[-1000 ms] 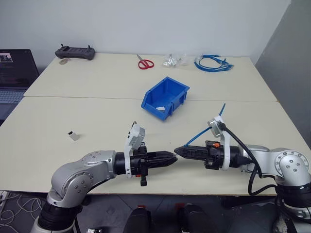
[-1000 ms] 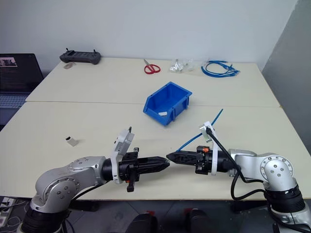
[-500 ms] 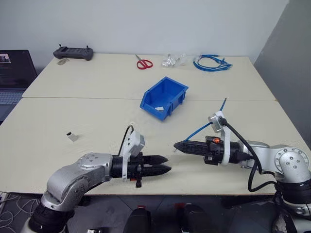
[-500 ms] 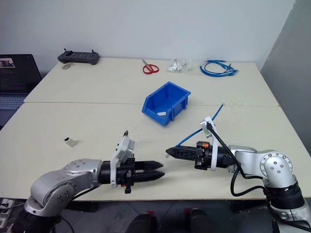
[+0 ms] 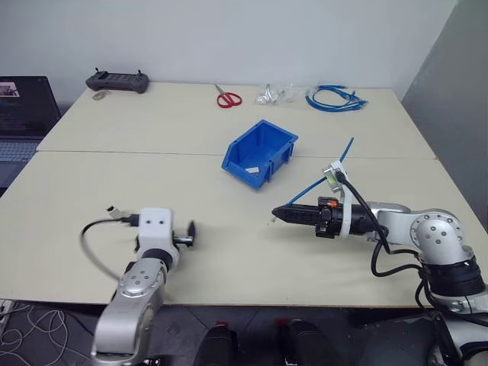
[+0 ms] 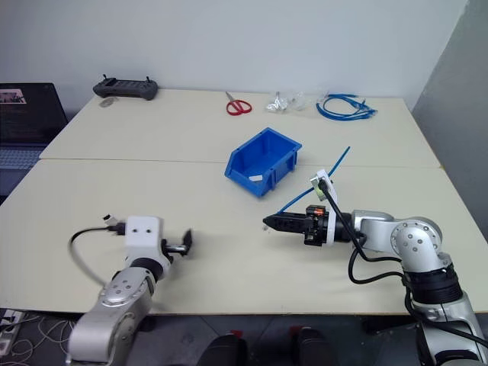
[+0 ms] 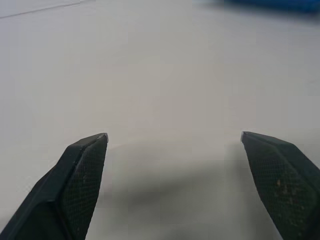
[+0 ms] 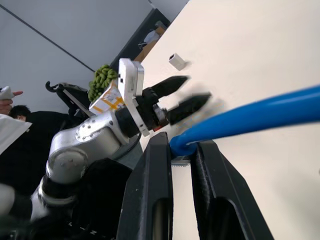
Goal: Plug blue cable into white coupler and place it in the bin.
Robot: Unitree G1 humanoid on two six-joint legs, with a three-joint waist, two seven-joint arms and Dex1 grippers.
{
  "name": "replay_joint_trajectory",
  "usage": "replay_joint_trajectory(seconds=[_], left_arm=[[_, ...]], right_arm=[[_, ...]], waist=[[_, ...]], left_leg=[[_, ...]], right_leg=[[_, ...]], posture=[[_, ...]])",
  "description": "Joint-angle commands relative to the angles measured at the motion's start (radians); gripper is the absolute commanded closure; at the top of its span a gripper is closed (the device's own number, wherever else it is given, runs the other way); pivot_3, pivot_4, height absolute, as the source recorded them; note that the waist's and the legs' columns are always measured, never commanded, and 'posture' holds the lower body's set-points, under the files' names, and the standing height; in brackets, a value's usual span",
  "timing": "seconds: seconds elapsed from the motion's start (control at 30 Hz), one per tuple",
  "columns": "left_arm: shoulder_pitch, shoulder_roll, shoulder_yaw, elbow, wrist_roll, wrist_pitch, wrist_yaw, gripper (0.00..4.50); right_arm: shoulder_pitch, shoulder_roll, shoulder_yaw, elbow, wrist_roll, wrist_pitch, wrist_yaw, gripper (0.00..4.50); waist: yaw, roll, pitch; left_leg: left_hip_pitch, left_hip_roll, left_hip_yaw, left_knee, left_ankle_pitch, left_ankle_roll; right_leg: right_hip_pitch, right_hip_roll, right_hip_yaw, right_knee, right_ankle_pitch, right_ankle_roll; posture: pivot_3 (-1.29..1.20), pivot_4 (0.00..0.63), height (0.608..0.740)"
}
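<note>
Lying along far edge: scissors [image 5: 227,99], controller [image 5: 117,81], cable bundle [image 5: 334,99].

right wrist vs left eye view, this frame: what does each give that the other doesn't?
Right wrist view, not left eye: close look at the right gripper shut on the blue cable near its end, plus a person's hand. Left eye view, not right wrist: the bin, scissors, coiled blue cables, controller, laptop. Both: the blue cable, the white coupler lying on the table, and the left gripper, open.
</note>
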Motion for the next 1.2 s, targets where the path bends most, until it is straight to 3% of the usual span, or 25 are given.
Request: replay_joint_trajectory(seconds=[0.03, 0.17, 0.6, 0.7, 1.2], left_arm=[[-0.077, -0.113, 0.120, 0.086, 0.094, -0.070, 0.206, 0.09], [-0.154, -0.151, 0.207, 0.212, 0.107, -0.140, 0.282, 0.09], [-0.314, -0.051, 0.293, 0.508, 0.036, -0.328, 0.157, 0.09], [-0.323, -0.044, 0.291, 0.523, 0.037, -0.348, 0.145, 0.51], [-0.357, -0.016, 0.311, 0.567, 0.044, -0.382, 0.156, 3.73]], right_arm=[[-0.055, 0.018, 0.000, 0.008, -0.050, 0.003, 0.069, 4.29], [-0.076, 0.025, -0.004, 0.027, -0.093, 0.013, 0.097, 4.29], [-0.062, 0.032, -0.043, -0.012, -0.125, 0.055, 0.106, 4.29], [-0.058, 0.033, -0.055, -0.019, -0.123, 0.063, 0.098, 4.29], [-0.045, 0.038, -0.086, -0.040, -0.129, 0.098, 0.083, 4.29]], waist=[[0.001, -0.001, 0.000], [0.001, -0.002, -0.001], [0.001, -0.002, -0.001], [0.001, -0.002, -0.001], [0.000, -0.002, -0.001]], left_leg=[[0.000, -0.001, 0.000, 0.001, 0.000, 0.000], [0.000, -0.001, 0.000, 0.001, 0.000, 0.000], [-0.001, -0.001, 0.000, 0.001, 0.000, 0.000], [-0.001, -0.001, 0.000, 0.001, 0.000, 0.000], [-0.001, -0.001, 0.000, 0.001, 0.000, 0.000]], right_leg=[[0.000, 0.000, 0.000, 0.001, 0.000, 0.000], [0.000, 0.000, -0.001, 0.000, 0.000, 0.000], [0.000, 0.000, -0.001, 0.001, 0.001, 0.000], [0.000, 0.000, -0.001, 0.001, 0.001, 0.000], [0.000, -0.001, -0.001, 0.001, 0.001, 0.000]], posture=[[0.00, 0.150, 0.740], [0.00, 0.150, 0.740], [0.00, 0.150, 0.740], [0.00, 0.150, 0.740], [0.00, 0.150, 0.740]])
